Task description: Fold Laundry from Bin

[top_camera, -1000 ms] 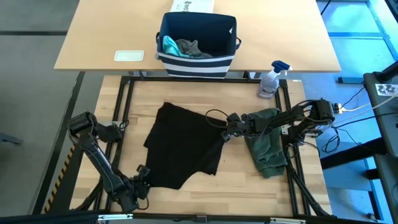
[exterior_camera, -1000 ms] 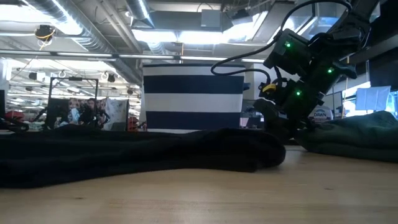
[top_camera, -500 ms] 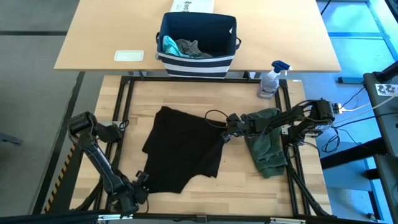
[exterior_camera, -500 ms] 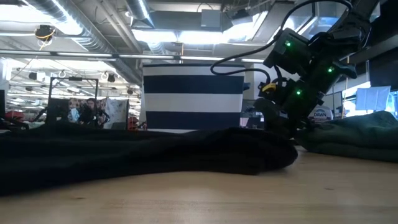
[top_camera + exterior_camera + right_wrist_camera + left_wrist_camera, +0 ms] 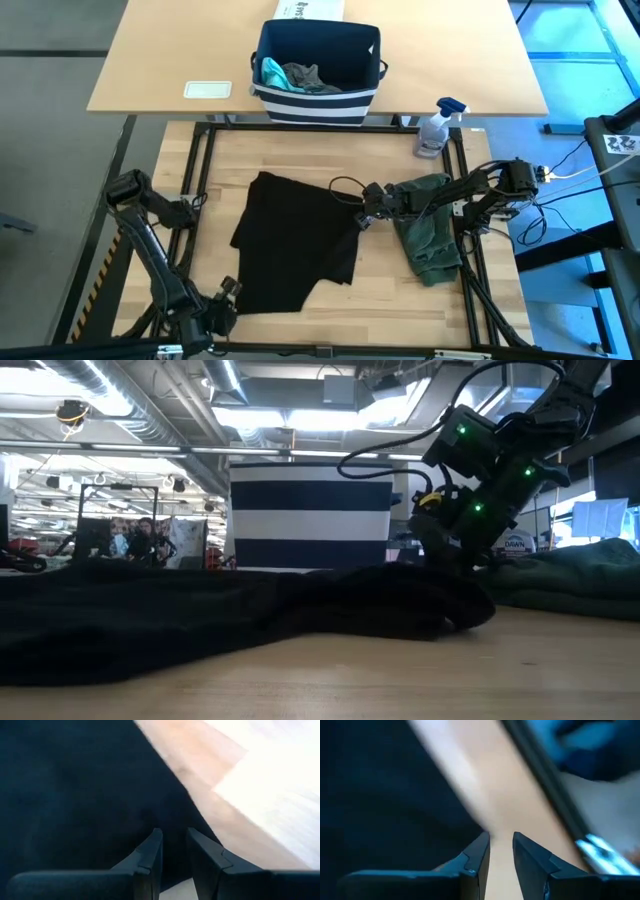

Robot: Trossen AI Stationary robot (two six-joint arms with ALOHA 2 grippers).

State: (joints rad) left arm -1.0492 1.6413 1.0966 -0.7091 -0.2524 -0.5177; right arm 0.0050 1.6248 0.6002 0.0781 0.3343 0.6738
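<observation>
A large black T-shirt [image 5: 300,235] lies spread on the wooden table. An olive-green piece [image 5: 432,240] lies crumpled to its right, under my right arm. The navy striped bin [image 5: 318,98] stands on the far table, with a teal piece [image 5: 270,72] and a grey piece [image 5: 305,76] inside. My left gripper [image 5: 225,293] is open beside the shirt's near left corner; in its wrist view only bare wood shows between its fingers [image 5: 501,840]. My right gripper [image 5: 365,208] is open at the shirt's right edge, its fingertips [image 5: 174,836] over black cloth [image 5: 75,785]. My right gripper points down at a slant onto the black T-shirt's right edge [image 5: 165,815]. Its fingers stand a little apart, with wood showing far back between them. Whether the fingertips touch the cloth, I cannot tell.
A spray bottle [image 5: 437,128] stands at the far right corner of the work table. A white flat item [image 5: 208,90] and a white printed box [image 5: 310,8] lie on the far table by the bin. Bare wood [image 5: 400,300] runs along the near edge.
My left gripper has risen and drawn a little toward the table's near edge, off the shirt's near left corner. The shirt's near part has shifted; in the low view its front fold now reaches farther right. My right arm has kept still.
</observation>
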